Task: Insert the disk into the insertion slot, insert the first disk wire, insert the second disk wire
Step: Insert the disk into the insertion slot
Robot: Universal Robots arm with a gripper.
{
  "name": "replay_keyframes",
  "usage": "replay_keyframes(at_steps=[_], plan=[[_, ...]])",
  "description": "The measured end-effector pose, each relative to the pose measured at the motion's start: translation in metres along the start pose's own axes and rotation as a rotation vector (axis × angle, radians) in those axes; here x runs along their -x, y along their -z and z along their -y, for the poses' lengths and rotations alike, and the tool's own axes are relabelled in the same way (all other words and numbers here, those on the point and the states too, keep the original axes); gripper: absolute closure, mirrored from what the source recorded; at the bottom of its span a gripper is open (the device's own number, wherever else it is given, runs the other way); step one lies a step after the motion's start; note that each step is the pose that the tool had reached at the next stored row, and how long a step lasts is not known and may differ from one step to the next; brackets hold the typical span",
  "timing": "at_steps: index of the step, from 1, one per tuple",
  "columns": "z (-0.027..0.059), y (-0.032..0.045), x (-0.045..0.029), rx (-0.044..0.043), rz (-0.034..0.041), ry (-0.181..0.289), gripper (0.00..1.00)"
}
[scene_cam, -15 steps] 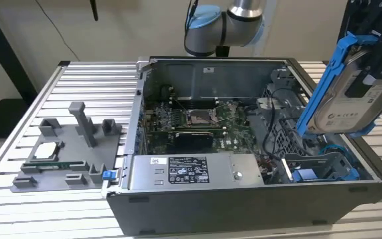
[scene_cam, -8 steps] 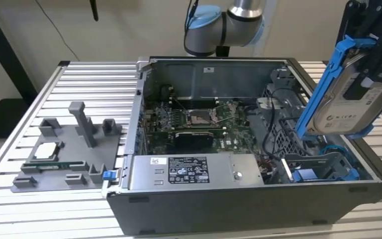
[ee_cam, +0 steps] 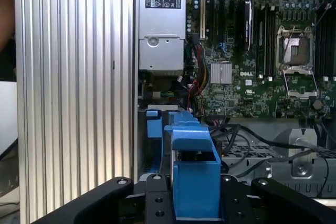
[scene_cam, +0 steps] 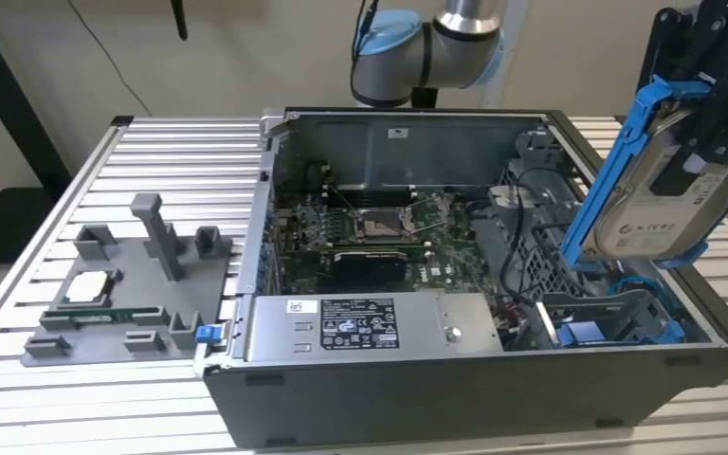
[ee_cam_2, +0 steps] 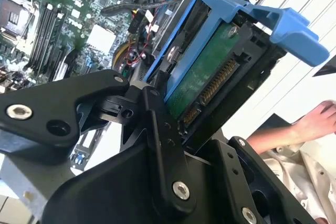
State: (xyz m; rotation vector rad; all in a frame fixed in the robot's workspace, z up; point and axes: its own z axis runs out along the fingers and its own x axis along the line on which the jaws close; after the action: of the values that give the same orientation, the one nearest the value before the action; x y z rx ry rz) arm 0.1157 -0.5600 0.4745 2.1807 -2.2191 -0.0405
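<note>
Ribbed silver aluminium slats formed the surface point(scene_cam: 149, 161), and on it sat an open dark grey metal computer case point(scene_cam: 465, 403) with its interior facing up. Over the case's corner at the exterior view's right, the black end effector point(scene_cam: 705, 133) of the silver and light blue robot arm point(scene_cam: 434, 47) was clenched on the disk point(scene_cam: 652, 204), a silver metal hard drive with a white label clipped in a bright blue plastic carrier frame. The disk hung in the air, steeply tilted and close to upright. Its lower edge was near the insertion slot point(scene_cam: 617, 318), a rectangular grey metal drive bay with blue plastic tabs at its mouth, and no part of the disk was inside the bay.

In the second wrist view the end effector point(ee_cam_2: 210, 108) pinched the disk point(ee_cam_2: 202, 77) across the carrier, with the drive's green circuit board and connector strip showing. A person's hand point(ee_cam_2: 315, 121) rested beyond the case. In the first wrist view the disk point(ee_cam: 195, 174) stood between the black links of the end effector point(ee_cam: 195, 203).

Inside the case lay a green motherboard point(scene_cam: 383, 232) with a square metal processor socket point(scene_cam: 377, 223), black cables point(scene_cam: 529, 185) beside it, and a grey power-supply box with a sticker point(scene_cam: 364, 327) along the near wall. At the exterior view's left, well apart from the case, a grey plastic fixture tray point(scene_cam: 124, 332) held a square silver chip point(scene_cam: 88, 287).
</note>
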Motion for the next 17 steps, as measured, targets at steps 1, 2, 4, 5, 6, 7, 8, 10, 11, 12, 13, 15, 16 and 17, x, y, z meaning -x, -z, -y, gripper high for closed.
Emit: replay_keyframes(at_steps=[1,2,4,5,6,7,8,10,11,12,13,15,16,17], plan=[[0.0,-0.001,0.0,0.0,0.0,0.0,1.0],[0.0001,-0.002,0.0,0.0,-0.0001,0.0,1.0],[0.0002,-0.0043,-0.0003,0.0,-0.0001,0.0,1.0],[0.0002,-0.0056,-0.0003,0.0,-0.0001,0.0,1.0],[0.0003,-0.0068,-0.0003,0.0,-0.0001,0.0,1.0],[0.0003,-0.008,-0.0004,0.0,0.0,0.0,1.0],[0.0004,-0.0091,-0.0005,0.0,0.0001,0.0,1.0],[0.0005,-0.0114,-0.0008,0.0,0.0002,0.0,1.0],[0.0005,-0.0123,-0.001,0.0,0.0,0.0,1.0],[0.0007,-0.0133,-0.0011,0.0,0.0,0.0,1.0],[0.0007,-0.0141,-0.0012,0.0,-0.0002,0.0,1.0],[0.0008,-0.0157,-0.0014,0.0,-0.0001,0.0,1.0],[0.0008,-0.0165,-0.0015,0.0,0.0,0.0,1.0],[0.0009,-0.0172,-0.0016,0.0,0.0001,0.0,1.0]])
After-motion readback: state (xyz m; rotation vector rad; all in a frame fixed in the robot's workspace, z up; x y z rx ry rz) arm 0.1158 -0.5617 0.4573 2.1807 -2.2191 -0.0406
